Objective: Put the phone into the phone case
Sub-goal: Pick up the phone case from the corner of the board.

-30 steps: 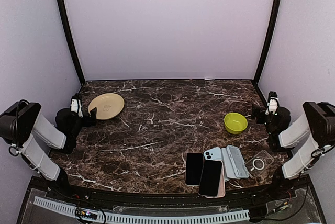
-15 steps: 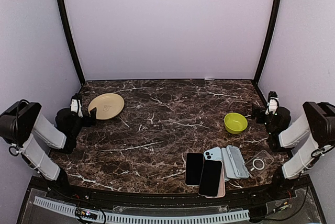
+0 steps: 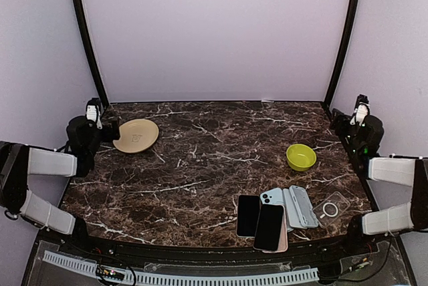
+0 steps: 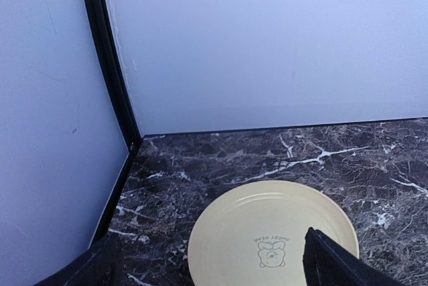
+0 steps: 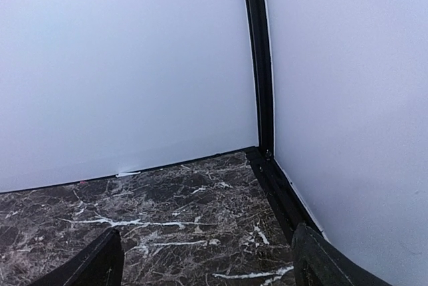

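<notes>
I see the marble worktop (image 3: 200,172) with a tan plate (image 3: 136,135) near its far left corner. The left gripper (image 4: 214,259) hangs over the plate, fingers wide apart and empty. The right gripper (image 5: 210,259) faces the far right corner, fingers equally spread. The phone (image 3: 269,226) lies face up at the near edge beside other handsets (image 3: 248,214). The clear phone case (image 3: 330,208) is toward the right edge, and a green bowl (image 3: 301,157) sits behind.

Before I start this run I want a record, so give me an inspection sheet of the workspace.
Surface: dark marble table, no spills seen.
Job's things: black phone, pink-edged phone, blue phone face down, grey cases, clear case, all bunched near the front.
Clutter: tan plate left, green bowl right.
Grippers: left gripper open near the plate; right gripper open, facing the back corner; both empty.
Cables: wires under the front rail.
Surroundings: pale walls, black posts.
</notes>
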Robot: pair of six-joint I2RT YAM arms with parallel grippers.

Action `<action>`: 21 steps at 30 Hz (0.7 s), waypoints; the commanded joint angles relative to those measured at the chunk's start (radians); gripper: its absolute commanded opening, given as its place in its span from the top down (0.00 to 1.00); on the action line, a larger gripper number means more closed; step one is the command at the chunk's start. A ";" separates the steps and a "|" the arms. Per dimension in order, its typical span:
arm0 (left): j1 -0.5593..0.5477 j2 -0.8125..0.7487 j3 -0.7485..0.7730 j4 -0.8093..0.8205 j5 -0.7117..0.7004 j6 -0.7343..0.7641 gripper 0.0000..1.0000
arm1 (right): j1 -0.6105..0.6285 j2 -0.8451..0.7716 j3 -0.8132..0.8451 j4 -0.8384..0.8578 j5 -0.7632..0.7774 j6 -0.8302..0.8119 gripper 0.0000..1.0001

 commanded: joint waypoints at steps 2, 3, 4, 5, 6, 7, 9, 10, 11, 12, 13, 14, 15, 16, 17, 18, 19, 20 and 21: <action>-0.116 -0.095 0.188 -0.475 -0.058 -0.094 0.09 | 0.021 -0.087 0.188 -0.524 -0.036 0.207 0.27; -0.158 -0.096 0.240 -0.576 -0.046 -0.109 0.11 | 0.039 -0.101 0.215 -0.610 -0.004 0.222 0.30; -0.201 -0.095 0.265 -0.659 -0.035 -0.110 0.12 | 0.096 -0.114 0.241 -0.695 0.051 0.236 0.35; -0.221 -0.094 0.305 -0.695 -0.018 -0.104 0.13 | 0.139 -0.124 0.266 -0.789 0.120 0.250 0.39; -0.265 -0.092 0.336 -0.752 -0.015 -0.084 0.14 | 0.176 -0.131 0.295 -0.895 0.194 0.269 0.43; -0.287 -0.090 0.348 -0.772 -0.016 -0.077 0.14 | 0.217 -0.135 0.321 -0.991 0.275 0.295 0.46; -0.337 -0.089 0.369 -0.809 -0.020 -0.033 0.14 | 0.291 -0.135 0.365 -1.181 0.414 0.366 0.49; -0.362 -0.089 0.375 -0.824 -0.014 -0.018 0.14 | 0.324 -0.130 0.386 -1.269 0.468 0.406 0.49; -0.371 -0.088 0.377 -0.829 -0.005 -0.013 0.15 | 0.352 -0.122 0.397 -1.348 0.481 0.448 0.49; -0.387 -0.086 0.380 -0.837 0.014 -0.006 0.15 | 0.379 -0.113 0.405 -1.410 0.481 0.492 0.49; -0.393 -0.083 0.382 -0.842 0.025 -0.005 0.15 | 0.403 -0.101 0.408 -1.476 0.478 0.540 0.49; -0.407 -0.080 0.384 -0.849 0.048 -0.005 0.16 | 0.424 -0.084 0.406 -1.530 0.470 0.614 0.48; -0.412 -0.077 0.387 -0.853 0.059 -0.004 0.17 | 0.445 -0.076 0.396 -1.572 0.459 0.663 0.46; -0.422 -0.073 0.391 -0.860 0.077 0.001 0.18 | 0.464 -0.072 0.381 -1.608 0.448 0.710 0.45; -0.426 -0.073 0.391 -0.862 0.084 0.004 0.18 | 0.491 -0.070 0.361 -1.631 0.430 0.746 0.45; -0.433 -0.075 0.393 -0.868 0.095 0.009 0.19 | 0.509 -0.073 0.342 -1.646 0.406 0.775 0.45; -0.436 -0.076 0.394 -0.869 0.100 0.011 0.19 | 0.522 -0.075 0.321 -1.661 0.387 0.804 0.45; -0.439 -0.086 0.393 -0.890 0.106 0.010 0.19 | 0.535 -0.080 0.300 -1.674 0.366 0.829 0.44; -0.439 -0.100 0.388 -0.890 0.109 0.008 0.19 | 0.544 -0.087 0.282 -1.683 0.345 0.852 0.44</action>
